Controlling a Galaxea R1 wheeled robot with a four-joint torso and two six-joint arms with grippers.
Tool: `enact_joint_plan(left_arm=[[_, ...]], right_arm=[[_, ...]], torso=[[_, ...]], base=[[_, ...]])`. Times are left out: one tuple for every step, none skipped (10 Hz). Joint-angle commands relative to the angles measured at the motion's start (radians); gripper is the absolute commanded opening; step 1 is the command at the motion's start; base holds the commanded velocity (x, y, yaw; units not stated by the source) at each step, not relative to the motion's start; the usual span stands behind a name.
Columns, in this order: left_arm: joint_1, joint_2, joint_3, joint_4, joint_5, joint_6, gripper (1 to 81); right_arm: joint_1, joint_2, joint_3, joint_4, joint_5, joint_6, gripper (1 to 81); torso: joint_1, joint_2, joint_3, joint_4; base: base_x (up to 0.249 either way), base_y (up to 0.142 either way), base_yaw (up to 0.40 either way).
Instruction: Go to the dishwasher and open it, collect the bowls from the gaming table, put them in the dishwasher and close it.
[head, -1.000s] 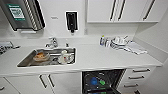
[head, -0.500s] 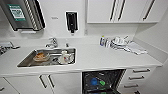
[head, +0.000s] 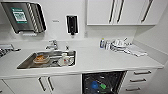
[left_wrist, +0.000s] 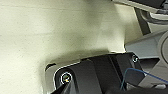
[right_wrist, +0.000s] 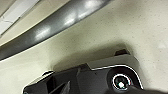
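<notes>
Facing a white counter (head: 100, 60) with a sink (head: 47, 60) | head: dishwasher (head: 103, 82) open under the counter, a blue bowl (head: 94, 85) inside its dark rack | left wrist: pale floor, arm low, grip state cannot be told | right wrist: likewise unclear, over pale floor.

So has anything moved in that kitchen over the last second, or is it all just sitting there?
Little has visibly changed. The dishwasher under the counter stays open, with a blue bowl and something green beside it in its dark inside. The sink holds the same dishes, and the pile of dishes near the wall is where it was. The view has shifted slightly.
</notes>
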Motion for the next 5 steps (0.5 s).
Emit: enact_joint_plan(left_arm=[[-0.056, -0.071, 0.053, 0.014, 0.065, 0.001, 81.1], [-0.068, -0.09, 0.074, 0.015, 0.069, 0.004, 81.1], [-0.087, -0.106, 0.089, 0.015, 0.069, 0.004, 81.1], [-0.108, -0.118, 0.111, 0.038, 0.071, 0.009, 81.1], [-0.125, -0.129, 0.132, 0.106, 0.069, 0.007, 81.1]], right_arm=[[0.144, -0.002, -0.043, 0.092, -0.064, 0.013, 81.1], [0.17, 0.001, -0.043, 0.122, -0.07, 0.013, 81.1], [0.196, 0.002, -0.042, 0.142, -0.076, 0.013, 81.1], [0.215, 0.002, -0.042, 0.161, -0.078, 0.013, 81.1], [0.232, 0.004, -0.042, 0.176, -0.076, 0.013, 81.1]], torso=[[-0.001, 0.001, 0.0, 0.0], [0.003, -0.005, 0.0, 0.0], [0.008, -0.012, 0.0, 0.0], [0.007, -0.009, 0.0, 0.0], [0.007, -0.008, 0.0, 0.0]], base=[[0.0, 0.0, 0.0], [0.0, 0.0, 0.0], [0.0, 0.0, 0.0], [0.0, 0.0, 0.0], [0.0, 0.0, 0.0]])
